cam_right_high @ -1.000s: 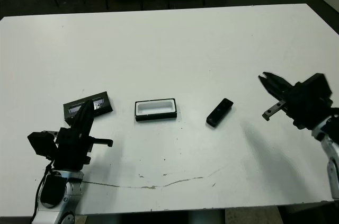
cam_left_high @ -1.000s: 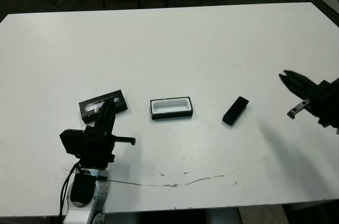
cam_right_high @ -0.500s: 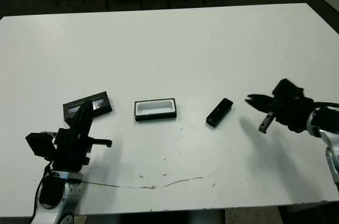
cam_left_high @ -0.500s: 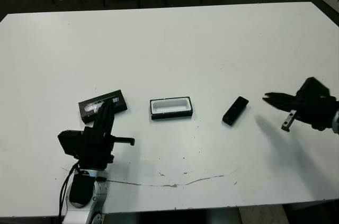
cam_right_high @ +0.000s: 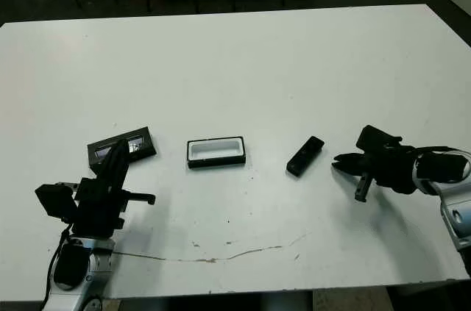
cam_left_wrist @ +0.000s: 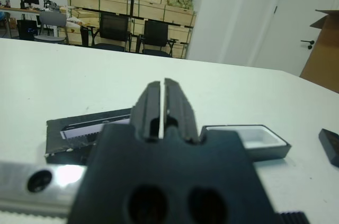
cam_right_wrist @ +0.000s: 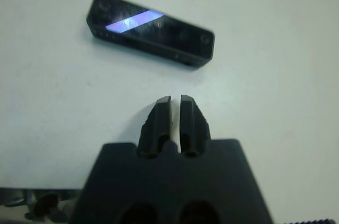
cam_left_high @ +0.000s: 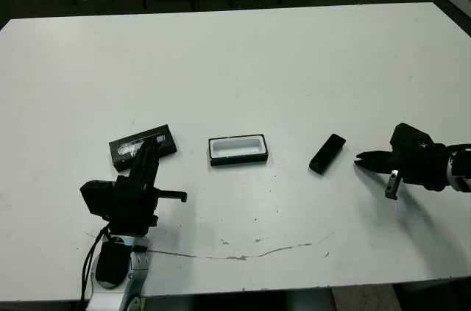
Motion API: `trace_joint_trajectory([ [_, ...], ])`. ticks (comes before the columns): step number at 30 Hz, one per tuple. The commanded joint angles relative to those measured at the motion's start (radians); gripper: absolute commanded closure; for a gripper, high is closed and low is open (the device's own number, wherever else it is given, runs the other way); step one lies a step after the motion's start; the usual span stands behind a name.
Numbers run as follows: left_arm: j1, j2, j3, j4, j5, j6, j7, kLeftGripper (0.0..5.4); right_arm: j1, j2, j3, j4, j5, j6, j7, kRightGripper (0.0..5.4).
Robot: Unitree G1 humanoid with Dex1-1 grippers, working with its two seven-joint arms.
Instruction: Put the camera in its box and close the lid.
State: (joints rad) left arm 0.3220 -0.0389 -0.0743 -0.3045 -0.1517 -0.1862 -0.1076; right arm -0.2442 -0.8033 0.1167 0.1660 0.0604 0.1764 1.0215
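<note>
The camera (cam_left_high: pixel 327 154) is a slim black bar lying slantwise on the white table, right of centre; it also shows in the upper part of the right wrist view (cam_right_wrist: pixel 151 29). My right gripper (cam_left_high: pixel 359 156) is shut, low over the table, its tips pointing at the camera from a short gap to the right. The box (cam_left_high: pixel 237 149), a white-lined black tray, sits open at mid-table. The lid (cam_left_high: pixel 143 146), a flat black panel with silvery print, lies to the left of it. My left gripper (cam_left_wrist: pixel 161 83) is shut and empty, its tips over the lid's near edge.
A thin brown crack line (cam_left_high: pixel 250 254) runs across the table near the front edge. Chairs and wooden crates (cam_left_wrist: pixel 127 7) stand beyond the table's far side. Bare white surface (cam_left_high: pixel 243 68) stretches behind the objects.
My right gripper has dropped and swung left, ending close beside the camera. The left arm, lid, box and camera have stayed put.
</note>
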Motion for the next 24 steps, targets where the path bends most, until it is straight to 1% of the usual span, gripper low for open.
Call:
trace_joint_trajectory([
  [1, 0.041, 0.008, 0.004, 0.001, -0.007, 0.02, -0.001, 5.39, -0.015, 0.026, 0.027, 0.039, -0.023, 0.002, -0.008, 5.4],
  [7, 0.044, 0.008, 0.0, 0.003, 0.012, 0.011, 0.004, 5.39, -0.05, 0.04, 0.067, 0.029, -0.082, -0.006, -0.046, 5.4],
  [9, 0.046, 0.006, 0.0, 0.0, 0.01, 0.013, 0.005, 5.39, -0.059, 0.052, 0.072, 0.04, -0.09, -0.015, -0.057, 5.4],
  [13, 0.046, 0.007, 0.0, 0.0, 0.005, 0.017, 0.002, 5.39, -0.083, 0.076, 0.085, 0.054, -0.094, -0.002, -0.063, 5.4],
  [22, 0.043, 0.006, -0.002, 0.0, 0.002, 0.026, 0.005, 5.39, -0.137, 0.139, 0.134, 0.099, -0.151, 0.019, -0.109, 5.4],
  [24, 0.044, 0.006, -0.001, -0.001, 0.007, 0.025, 0.007, 5.39, -0.149, 0.153, 0.146, 0.117, -0.167, 0.009, -0.12, 5.4],
])
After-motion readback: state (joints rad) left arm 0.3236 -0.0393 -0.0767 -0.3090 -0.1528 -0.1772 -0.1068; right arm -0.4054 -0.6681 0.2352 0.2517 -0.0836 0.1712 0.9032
